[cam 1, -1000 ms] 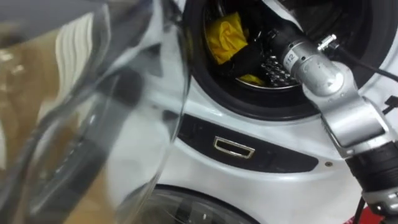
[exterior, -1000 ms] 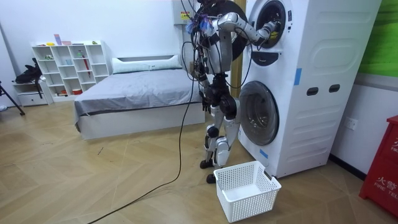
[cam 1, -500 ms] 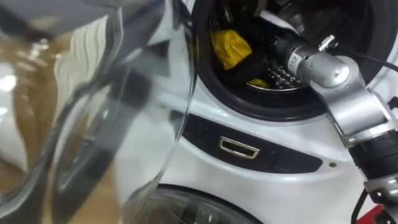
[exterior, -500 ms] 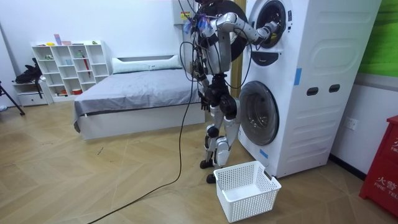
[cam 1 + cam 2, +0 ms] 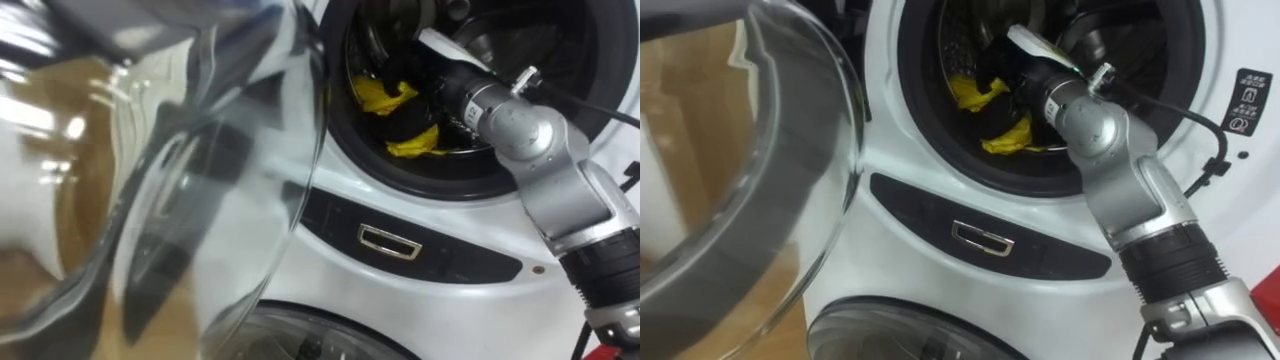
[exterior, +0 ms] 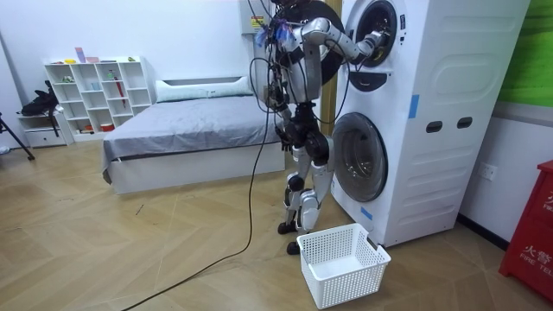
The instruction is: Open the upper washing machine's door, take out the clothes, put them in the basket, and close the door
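Robot stands close against the stacked washing machine (image 6: 432, 112), right of centre in the room view. Its right arm is raised and goes into the upper drum (image 5: 365, 40), top centre of the left eye view. The arm is that high because the clothes sit in the top unit, not in the lower machine (image 5: 300, 335) at the bottom edge.

The glass door (image 5: 180, 200) is swung open and takes up the left half of both eye views. That leaves the opening free for the arm.

Task item: a yellow cloth (image 5: 382, 93) lies inside the drum near the front rim, upper centre, not out yet. The right hand (image 5: 415, 108) is dark and lies right on the cloth. Yellow shows above-left of it and below it, so the hand crosses the middle of the bundle. Can't tell if the hand is closed on the cloth or only resting there, since it is dark on a dark drum.

Arm pose: the forearm comes in from the lower right, the elbow is bent and the silver wrist sits level with the door rim.

A white basket (image 6: 341, 259) sits on the floor at the foot of the machine, bottom centre of the room view. It is probably placed there to catch clothes dropped from above.

Judged step: getting hold of the cloth, lift-out not yet done.
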Robot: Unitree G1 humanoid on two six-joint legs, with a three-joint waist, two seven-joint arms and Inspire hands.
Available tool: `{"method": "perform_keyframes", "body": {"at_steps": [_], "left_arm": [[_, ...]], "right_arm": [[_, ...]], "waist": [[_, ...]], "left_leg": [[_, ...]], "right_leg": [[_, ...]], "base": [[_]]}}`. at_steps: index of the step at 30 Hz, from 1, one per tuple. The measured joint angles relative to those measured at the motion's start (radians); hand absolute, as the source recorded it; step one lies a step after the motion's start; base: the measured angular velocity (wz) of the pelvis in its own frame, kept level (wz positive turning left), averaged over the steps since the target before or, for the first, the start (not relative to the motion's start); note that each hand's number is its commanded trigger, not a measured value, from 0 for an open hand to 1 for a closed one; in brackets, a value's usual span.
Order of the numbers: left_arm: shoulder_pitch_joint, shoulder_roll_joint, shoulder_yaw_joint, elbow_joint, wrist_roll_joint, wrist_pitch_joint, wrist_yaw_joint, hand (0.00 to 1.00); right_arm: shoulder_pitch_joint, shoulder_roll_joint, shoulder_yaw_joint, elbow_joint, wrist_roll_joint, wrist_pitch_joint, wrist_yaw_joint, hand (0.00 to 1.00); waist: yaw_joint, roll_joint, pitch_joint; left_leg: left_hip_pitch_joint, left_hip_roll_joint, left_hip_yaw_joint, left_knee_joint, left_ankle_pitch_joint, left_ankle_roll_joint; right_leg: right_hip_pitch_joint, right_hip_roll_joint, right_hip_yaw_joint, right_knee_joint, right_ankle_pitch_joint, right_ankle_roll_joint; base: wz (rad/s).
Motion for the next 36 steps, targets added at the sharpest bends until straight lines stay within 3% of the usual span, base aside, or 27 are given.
{"method": "perform_keyframes", "body": {"at_steps": [5, 7, 12, 18, 21, 22, 27, 29, 32, 34, 36], "left_arm": [[-0.003, 0.008, -0.004, 0.008, 0.005, -0.026, 0.006, 0.0], [-0.009, 0.007, -0.004, 0.013, 0.004, -0.044, 0.007, 0.0], [0.003, 0.007, -0.003, 0.01, 0.003, -0.057, 0.05, 0.0], [0.04, -0.009, 0.009, 0.01, 0.005, -0.091, 0.091, 0.0], [0.059, -0.017, 0.016, 0.01, 0.004, -0.123, 0.11, 0.0], [0.076, -0.019, 0.016, 0.01, 0.0, -0.131, 0.117, 0.0], [0.115, -0.029, 0.035, 0.017, 0.006, -0.171, 0.12, 0.0], [0.126, -0.034, 0.068, 0.03, 0.006, -0.182, 0.124, 0.0], [0.151, -0.037, 0.099, 0.031, 0.006, -0.188, 0.137, 0.0], [0.18, -0.037, 0.125, 0.029, 0.006, -0.194, 0.139, 0.0], [0.193, -0.037, 0.137, 0.029, 0.006, -0.198, 0.149, 0.0]], "right_arm": [[0.009, 0.004, 0.029, -0.103, 0.027, 0.018, -0.012, 1.0], [0.04, 0.004, 0.031, -0.209, 0.018, 0.042, -0.013, 1.0], [0.123, 0.004, 0.031, -0.428, 0.027, 0.057, -0.005, 1.0], [0.248, 0.004, 0.027, -0.719, 0.16, 0.04, -0.005, 1.0], [0.377, 0.007, -0.025, -0.834, 0.282, 0.018, -0.006, 1.0], [0.413, 0.008, -0.039, -0.855, 0.338, 0.016, -0.005, 1.0], [0.471, 0.007, -0.156, -0.889, 0.481, -0.004, -0.006, 1.0], [0.501, -0.004, -0.206, -0.904, 0.556, -0.011, -0.005, 1.0], [0.526, -0.017, -0.249, -0.944, 0.618, -0.025, -0.007, 1.0], [0.527, -0.028, -0.333, -0.95, 0.694, -0.05, -0.034, 1.0], [0.541, -0.031, -0.396, -0.96, 0.735, -0.081, -0.066, 1.0]], "waist": [[0.001, 0.001, -0.0015], [-0.002, 0.003, -0.0053], [-0.006, 0.014, -0.0077], [-0.068, 0.049, -0.0091], [-0.091, 0.069, -0.007], [-0.109, 0.075, -0.013], [-0.17, 0.088, -0.011], [-0.173, 0.091, -0.0096], [-0.197, 0.092, -0.0141], [-0.218, 0.086, -0.0223], [-0.229, 0.085, -0.0235]], "left_leg": [[-0.002, 0.013, 0.037, -0.012, 0.0, -0.001], [-0.009, 0.015, 0.048, -0.017, 0.0, -0.001], [-0.005, 0.018, 0.076, -0.024, 0.0, 0.0], [0.003, 0.024, 0.096, -0.026, 0.0, 0.0], [0.02, 0.024, 0.102, -0.028, 0.0, 0.0], [0.022, 0.025, 0.102, -0.028, 0.0, 0.0], [0.021, 0.031, 0.106, -0.036, -0.006, 0.004], [0.02, 0.034, 0.108, -0.033, -0.009, 0.002], [0.015, 0.03, 0.104, -0.021, -0.011, 0.0], [0.015, 0.03, 0.107, -0.012, -0.013, 0.002], [0.017, 0.03, 0.108, -0.011, -0.013, 0.003]], "right_leg": [[-0.02, 0.007, 0.025, 0.005, 0.007, -0.009], [-0.038, 0.008, 0.037, 0.014, 0.007, -0.009], [-0.054, 0.009, 0.074, 0.014, 0.008, -0.008], [-0.052, 0.007, 0.094, 0.013, 0.009, -0.006], [-0.037, 0.007, 0.103, 0.014, 0.009, -0.005], [-0.034, 0.007, 0.104, 0.013, 0.009, -0.005], [-0.036, 0.014, 0.112, 0.013, 0.009, -0.005], [-0.037, 0.017, 0.116, 0.013, 0.009, -0.005], [-0.036, 0.018, 0.121, 0.012, 0.008, -0.005], [-0.035, 0.018, 0.121, 0.012, 0.009, -0.004], [-0.035, 0.017, 0.121, 0.012, 0.01, -0.003]], "base": [[-0.23], [-0.15], [-0.18], [-0.07], [-0.04], [0.0], [-0.02], [-0.07], [0.0], [0.05], [0.0]]}}
